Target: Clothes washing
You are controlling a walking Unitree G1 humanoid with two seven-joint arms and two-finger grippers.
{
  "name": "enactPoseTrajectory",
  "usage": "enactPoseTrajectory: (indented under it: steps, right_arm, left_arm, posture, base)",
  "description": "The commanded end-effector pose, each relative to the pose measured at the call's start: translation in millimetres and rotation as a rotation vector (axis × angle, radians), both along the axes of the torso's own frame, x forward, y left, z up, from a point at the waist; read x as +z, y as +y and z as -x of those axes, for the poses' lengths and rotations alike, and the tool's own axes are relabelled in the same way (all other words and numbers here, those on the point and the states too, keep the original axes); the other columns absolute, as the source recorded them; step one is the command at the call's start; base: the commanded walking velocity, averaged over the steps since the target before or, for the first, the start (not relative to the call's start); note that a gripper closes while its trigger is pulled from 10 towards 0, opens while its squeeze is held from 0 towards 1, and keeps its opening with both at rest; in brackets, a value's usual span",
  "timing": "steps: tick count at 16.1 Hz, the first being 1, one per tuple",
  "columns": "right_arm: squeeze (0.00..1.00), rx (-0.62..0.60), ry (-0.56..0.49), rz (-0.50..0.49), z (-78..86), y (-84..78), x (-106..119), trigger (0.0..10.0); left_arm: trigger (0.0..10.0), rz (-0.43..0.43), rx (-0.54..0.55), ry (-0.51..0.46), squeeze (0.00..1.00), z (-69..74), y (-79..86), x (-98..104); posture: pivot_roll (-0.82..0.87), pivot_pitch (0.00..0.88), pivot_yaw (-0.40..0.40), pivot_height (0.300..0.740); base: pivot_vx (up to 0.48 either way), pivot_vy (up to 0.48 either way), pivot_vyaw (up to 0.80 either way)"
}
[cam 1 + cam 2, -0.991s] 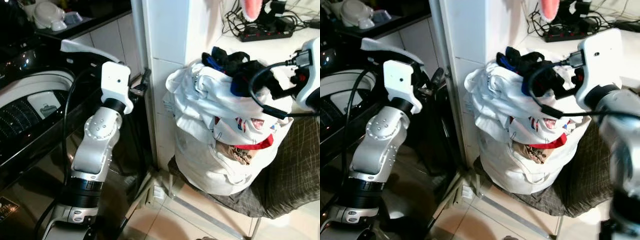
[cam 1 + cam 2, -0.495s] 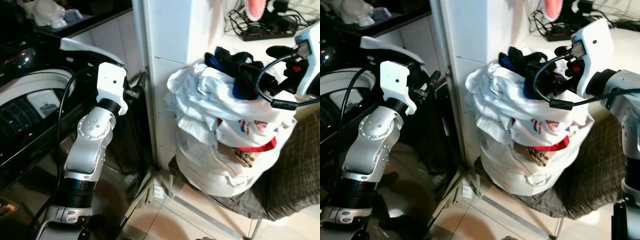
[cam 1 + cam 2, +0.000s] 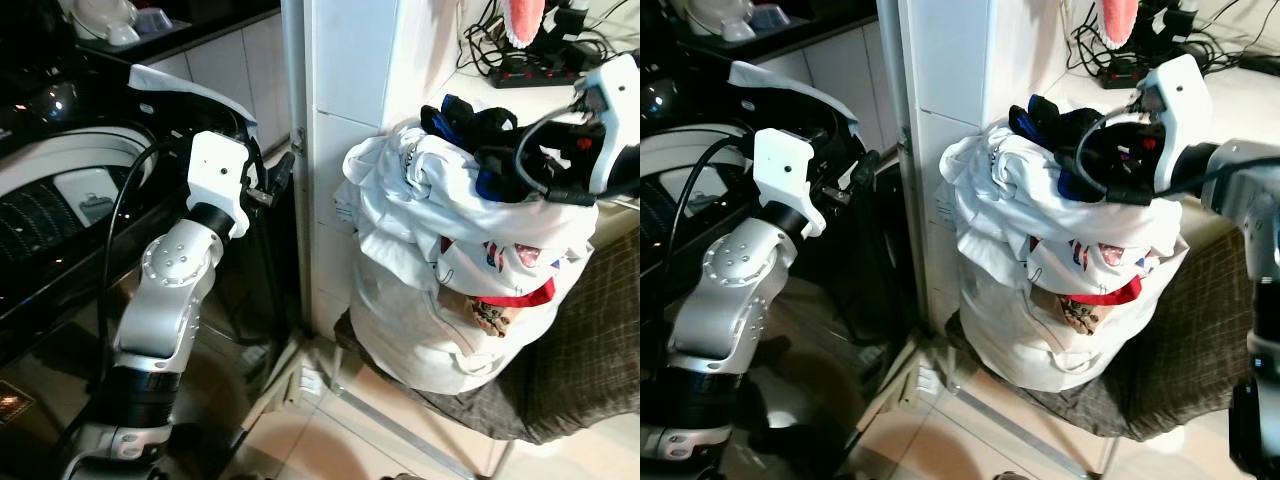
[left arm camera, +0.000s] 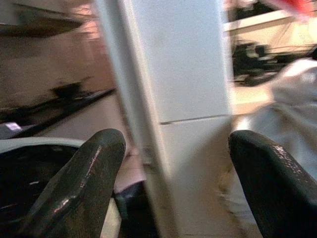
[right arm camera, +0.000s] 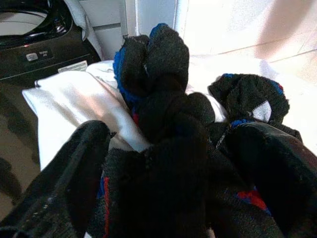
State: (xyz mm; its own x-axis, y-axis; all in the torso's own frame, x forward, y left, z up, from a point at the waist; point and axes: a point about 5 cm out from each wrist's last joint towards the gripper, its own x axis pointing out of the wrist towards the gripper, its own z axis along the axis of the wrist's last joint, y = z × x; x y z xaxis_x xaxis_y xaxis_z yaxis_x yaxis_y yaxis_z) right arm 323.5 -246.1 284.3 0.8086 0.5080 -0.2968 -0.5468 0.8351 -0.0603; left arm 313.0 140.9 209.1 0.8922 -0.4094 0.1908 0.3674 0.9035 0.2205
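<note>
Laundry fills a bulging white fabric bag point(image 3: 430, 330) that sits on a dark woven-seat chair point(image 3: 590, 350) just beside a white tiled pillar point(image 3: 345, 110). The bag's soft sides are creased and slack, and a crumpled white garment point(image 3: 420, 190) spills over its mouth, with a red strap point(image 3: 510, 298) and a printed patch below it. On top of the heap lies a knot of black knitted clothing with blue and red trim point(image 5: 163, 99), thick and nubbly in the right wrist view.

The right tool point(image 5: 168, 173) is down on that dark bundle, its two long black fingers point(image 5: 69, 173) spread to either side of the knit and not yet pinched on it. A looped black cable point(image 3: 540, 170) hangs off its white wrist housing.

The left tool point(image 4: 173, 178) is released, its two rounded glossy black fingers point(image 4: 94, 168) held wide apart, pointing at the pillar's smooth face. Its silver arm is raised beside the pillar, in front of a top-loading washing machine point(image 3: 60, 190) with a glossy black body and pale rounded rim.

Behind the bag, a pale counter point(image 3: 520, 100) carries a black power strip point(image 3: 535, 72) with tangled cords.
</note>
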Motion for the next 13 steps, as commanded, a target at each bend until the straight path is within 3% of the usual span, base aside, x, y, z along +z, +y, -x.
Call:
enactPoseTrajectory:
  steps: [1, 2, 3, 4, 5, 13]
  right_arm:
    - [0.00, 0.009, 0.014, -0.008, -0.9, -1.3, 3.6, 1.1]
    - [0.00, 0.009, 0.020, -0.010, -1.7, -1.7, 3.4, 0.0]
    - [0.00, 0.008, 0.025, -0.011, -2.4, -1.9, 3.4, 0.0]
    - [0.00, 0.012, 0.033, -0.013, -4.3, -2.4, 4.1, 0.0]
    - [0.00, 0.016, 0.034, -0.016, -5.1, -2.5, 4.9, 0.0]
    - [0.00, 0.022, 0.024, -0.058, -9.6, -7.7, 9.3, 0.0]
  left_arm:
    - [10.0, 0.003, -0.070, 0.011, 0.00, 4.9, 0.8, 2.7]
    - [10.0, -0.005, -0.142, 0.035, 0.00, 10.0, -0.4, 1.4]
    - [10.0, -0.011, -0.192, 0.052, 0.00, 13.4, -1.4, 0.4]
    - [10.0, -0.044, -0.317, 0.093, 0.00, 24.4, -3.0, -1.5]
    - [10.0, -0.052, -0.351, 0.112, 0.00, 27.7, -2.9, -2.0]
    - [10.0, -0.062, -0.377, 0.120, 0.00, 31.3, -6.0, 0.1]
  posture:
    - [-0.07, 0.000, -0.012, 0.740]
    - [-0.06, 0.000, -0.015, 0.740]
    - [-0.06, 0.000, -0.021, 0.740]
    - [-0.05, 0.000, -0.029, 0.740]
    - [-0.05, 0.000, -0.029, 0.740]
    - [-0.04, 0.000, -0.033, 0.740]
  base:
    - [0.000, 0.000, 0.00]
    - [0.000, 0.000, 0.00]
    - [0.000, 0.000, 0.00]
    - [0.000, 0.000, 0.00]
    - [0.000, 0.000, 0.00]
    - [0.000, 0.000, 0.00]
